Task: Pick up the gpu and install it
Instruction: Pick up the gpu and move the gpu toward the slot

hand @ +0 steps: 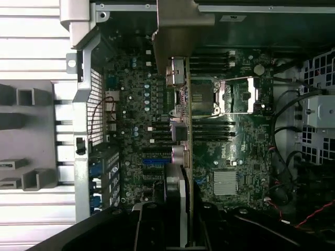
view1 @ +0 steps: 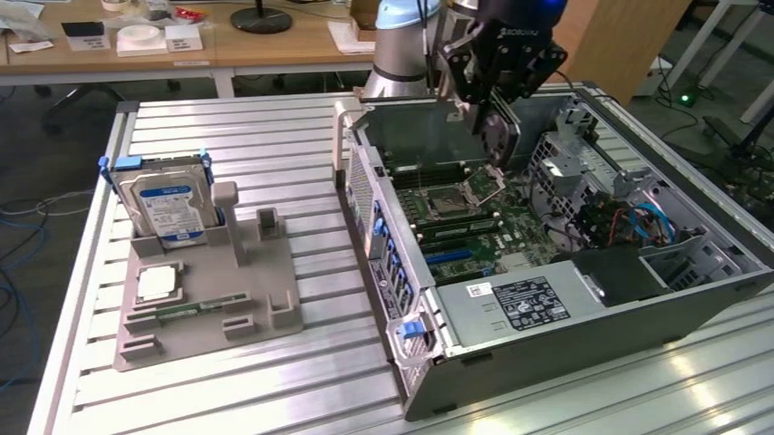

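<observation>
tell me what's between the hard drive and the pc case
In the exterior view, a short gray post of the parts holder and a bare strip of slatted table lie between the hard drive and the case.

Robotics lab, slatted aluminium bench (view1: pixel 230 136) carrying an open computer case (view1: pixel 568 340), wooden desks (view1: pixel 290 50) standing far behind, cables (view1: pixel 14 227) trailing over floor at the exterior view's left.

Shiny ribbed metal table (view1: pixel 230 145)

Silver-grey tubular arm (view1: pixel 397 59), black angular tool (view1: pixel 494 104).
Pale blue cap on arm joint; small white lettering on tool body.
</observation>
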